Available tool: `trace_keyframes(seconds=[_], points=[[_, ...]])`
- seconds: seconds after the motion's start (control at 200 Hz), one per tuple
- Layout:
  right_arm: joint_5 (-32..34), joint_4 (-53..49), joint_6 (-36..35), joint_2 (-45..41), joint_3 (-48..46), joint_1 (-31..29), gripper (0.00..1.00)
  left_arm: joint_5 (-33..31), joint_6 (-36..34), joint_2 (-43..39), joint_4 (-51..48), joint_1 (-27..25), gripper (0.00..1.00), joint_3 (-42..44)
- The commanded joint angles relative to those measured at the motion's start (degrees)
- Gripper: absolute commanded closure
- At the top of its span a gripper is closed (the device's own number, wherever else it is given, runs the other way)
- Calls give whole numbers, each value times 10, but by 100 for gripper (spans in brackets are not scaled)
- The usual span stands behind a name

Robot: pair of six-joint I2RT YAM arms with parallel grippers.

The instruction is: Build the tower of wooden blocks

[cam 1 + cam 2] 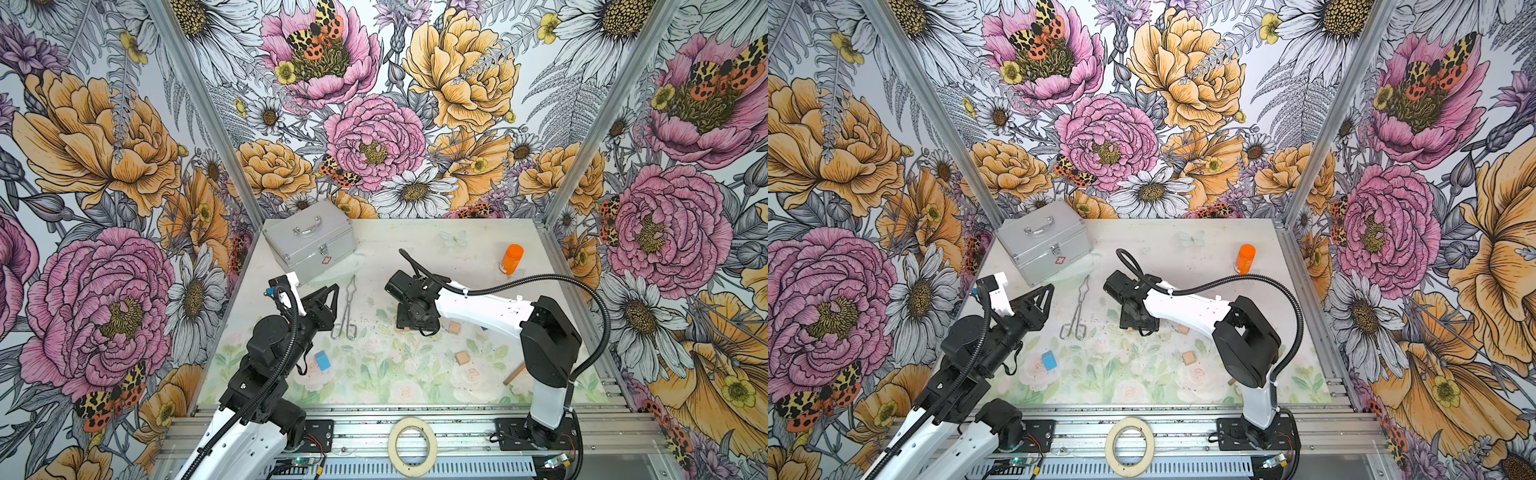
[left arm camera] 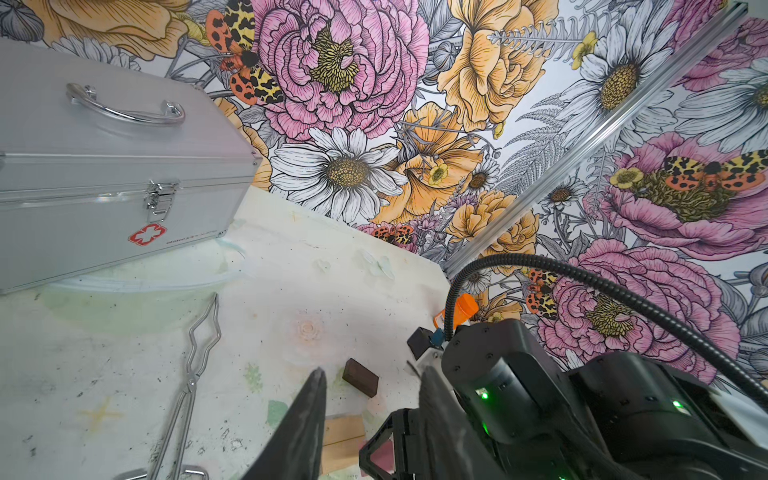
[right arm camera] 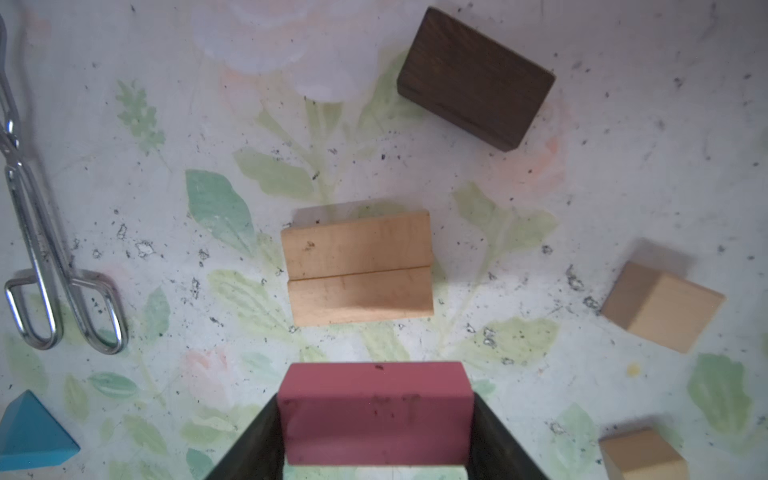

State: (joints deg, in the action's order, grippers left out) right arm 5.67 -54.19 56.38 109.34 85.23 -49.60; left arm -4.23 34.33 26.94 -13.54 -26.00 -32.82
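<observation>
In the right wrist view the fingers [image 3: 257, 449] of the right gripper [image 3: 375, 397], gripping the pink bar [image 3: 376, 419], run off the picture's edge — as do the blue block [image 3: 33, 432] and a tan cube [image 3: 640, 455] to either side. In both top views the gripper's own body hides its fingertips and the bar.

Flowered wallpaper [image 1: 374, 124] covers three walls: pink peonies, orange blooms, white daisies and spotted moths. The back wall [image 1: 1108, 124] rises well beyond the right gripper [image 3: 375, 399], and a side wall [image 1: 83, 208] stands outward of the left gripper [image 2: 371, 369]. Silver metal posts [image 1: 200, 104] mark the back corners. Below both grippers lies a pale table [image 1: 415, 386] printed with faded roses and leaves, speckled with dark grit. The light is bright and even.
</observation>
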Motion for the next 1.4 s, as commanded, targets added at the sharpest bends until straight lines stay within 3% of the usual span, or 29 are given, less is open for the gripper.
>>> trace_keyframes(seconds=[0.0, 0.485, 1.396], points=[[2, -22, -36, 24, 31, 11, 100, -7, -9, 9, -1, 10, 61, 6], [8, -29, -55, 90, 85, 26, 100, -7, -10, 27, -3, 23, 61, 5], [35, -27, -44, 119, 105, 8, 100, -16, -13, 27, -7, 15, 61, 5]])
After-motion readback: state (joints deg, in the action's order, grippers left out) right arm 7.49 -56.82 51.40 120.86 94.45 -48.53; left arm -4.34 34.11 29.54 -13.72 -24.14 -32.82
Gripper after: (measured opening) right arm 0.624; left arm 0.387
